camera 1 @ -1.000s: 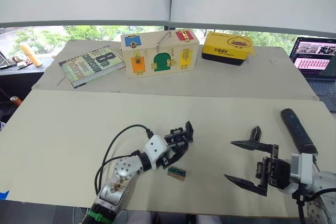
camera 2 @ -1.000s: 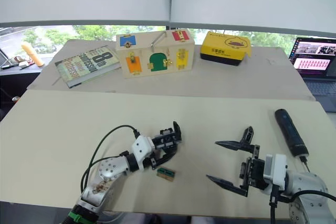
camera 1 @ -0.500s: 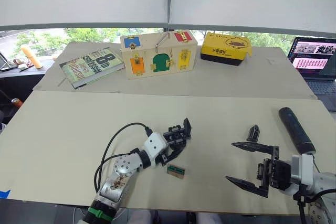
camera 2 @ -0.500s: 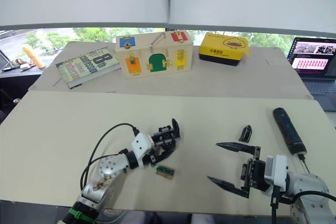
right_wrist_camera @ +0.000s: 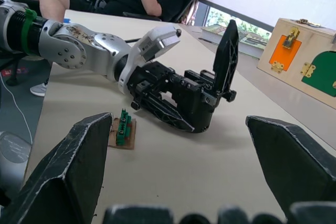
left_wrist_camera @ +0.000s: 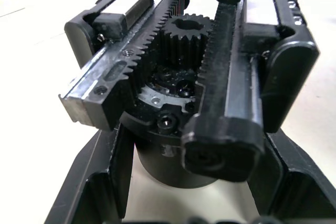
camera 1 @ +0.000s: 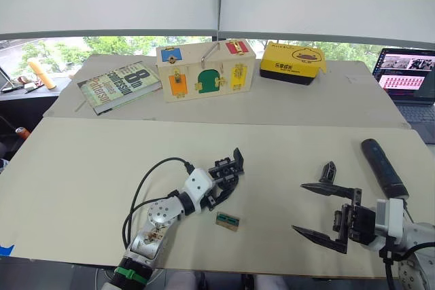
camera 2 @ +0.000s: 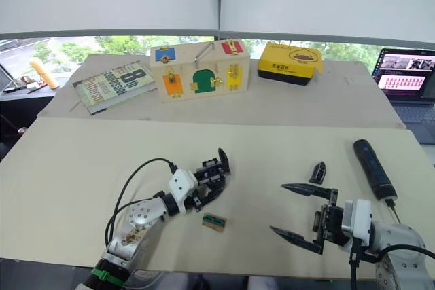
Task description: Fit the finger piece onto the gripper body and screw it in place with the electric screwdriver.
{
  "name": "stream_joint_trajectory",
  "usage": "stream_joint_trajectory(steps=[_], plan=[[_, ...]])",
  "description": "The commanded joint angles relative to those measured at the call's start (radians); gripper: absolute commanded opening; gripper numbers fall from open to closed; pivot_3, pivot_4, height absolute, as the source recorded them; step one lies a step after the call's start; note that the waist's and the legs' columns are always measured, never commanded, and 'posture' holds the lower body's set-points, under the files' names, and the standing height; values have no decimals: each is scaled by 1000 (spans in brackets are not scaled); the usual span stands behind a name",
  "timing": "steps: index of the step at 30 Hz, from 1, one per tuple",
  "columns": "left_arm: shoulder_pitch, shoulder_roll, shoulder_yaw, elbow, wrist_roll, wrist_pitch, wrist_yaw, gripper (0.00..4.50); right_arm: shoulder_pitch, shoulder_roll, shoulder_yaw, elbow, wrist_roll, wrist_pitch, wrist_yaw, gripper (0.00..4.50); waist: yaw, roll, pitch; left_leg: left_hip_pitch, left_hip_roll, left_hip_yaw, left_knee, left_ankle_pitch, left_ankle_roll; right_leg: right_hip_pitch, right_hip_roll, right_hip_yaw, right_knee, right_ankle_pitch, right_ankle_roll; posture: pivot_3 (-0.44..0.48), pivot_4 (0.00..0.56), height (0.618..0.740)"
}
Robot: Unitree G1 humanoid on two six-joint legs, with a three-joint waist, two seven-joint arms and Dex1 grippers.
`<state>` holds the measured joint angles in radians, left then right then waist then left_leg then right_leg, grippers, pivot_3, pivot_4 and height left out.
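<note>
Small black pointed finger piece (camera 1: 328, 171) lies on our table at two o'clock. Our left gripper (camera 1: 219, 185) is clamped on the blocky black gripper body (camera 1: 227, 171). Our right gripper (camera 1: 319, 212) is spread wide apart.

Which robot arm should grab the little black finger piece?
The right. Its open end effector sits just beside the finger piece, while the left end effector is busy holding the gripper body.

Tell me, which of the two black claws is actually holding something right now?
The left gripper: it is clamped around the gripper body, a black blocky assembly. The right gripper is spread wide open over bare table, with the finger piece loose just beyond it.
</note>
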<state>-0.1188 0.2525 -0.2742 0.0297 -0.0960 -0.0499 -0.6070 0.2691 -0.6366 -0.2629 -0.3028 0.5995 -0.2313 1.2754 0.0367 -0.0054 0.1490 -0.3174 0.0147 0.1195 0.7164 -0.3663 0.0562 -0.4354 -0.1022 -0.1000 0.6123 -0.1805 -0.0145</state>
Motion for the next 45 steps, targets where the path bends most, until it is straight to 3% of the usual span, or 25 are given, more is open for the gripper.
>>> stream_joint_trajectory(steps=[1, 15, 19, 23, 29, 33, 45], plan=[[2, 23, 21, 38, 10, -10, -10, 4403, -3, -1, -14, -15, 10, -23, 1, 4500, 0, 0, 0, 0, 0, 0, 0, 0, 0, 0, 0, 0, 0, 0, 0, 0, 150, 740], [58, 190, 139, -43, -153, 14, -209, 4403, 71, -28, -32, -92, 43, 26, -17, 4500, -14, 0, 0, -2, 0, 0, -1, 1, -2, -2, -2, -2, -1, 0, 0, 0, 150, 740], [49, 305, 165, -30, -212, 17, -379, 4403, 71, -33, -41, -90, 52, 28, -15, 4500, -16, 0, 0, -3, 0, 0, -1, 1, -2, -3, -2, -3, -1, 0, 0, 0, 150, 740], [-53, 347, 155, 82, -227, -16, -517, 4403, 50, -41, -52, -63, 60, 26, -4, 4500, -12, 1, 1, -4, 0, 0, -1, 1, -3, -4, -2, -5, -1, -1, 0, 0, 150, 740], [-286, 286, 80, 335, -190, -95, -711, 4403, 32, -71, -61, -67, 92, 63, 9, 4500, 3, 1, 1, -5, -1, 1, 3, 1, -2, -3, 4, -11, -2, 0, 1, 0, 150, 740], [-419, 184, 41, 518, -147, -176, -774, 4403, 36, -72, -53, -82, 91, 85, 8, 4500, 1, 0, 2, -6, -2, 1, 4, 1, -2, -2, 7, -11, -2, 0, 2, 0, 150, 740], [-574, 45, 28, 783, -75, -304, -843, 4403, 68, -54, -49, -119, 76, 98, -22, 4500, 0, -3, 3, -7, -2, 0, 6, 0, 0, -2, 8, -10, -3, 0, 3, 0, 150, 740]])
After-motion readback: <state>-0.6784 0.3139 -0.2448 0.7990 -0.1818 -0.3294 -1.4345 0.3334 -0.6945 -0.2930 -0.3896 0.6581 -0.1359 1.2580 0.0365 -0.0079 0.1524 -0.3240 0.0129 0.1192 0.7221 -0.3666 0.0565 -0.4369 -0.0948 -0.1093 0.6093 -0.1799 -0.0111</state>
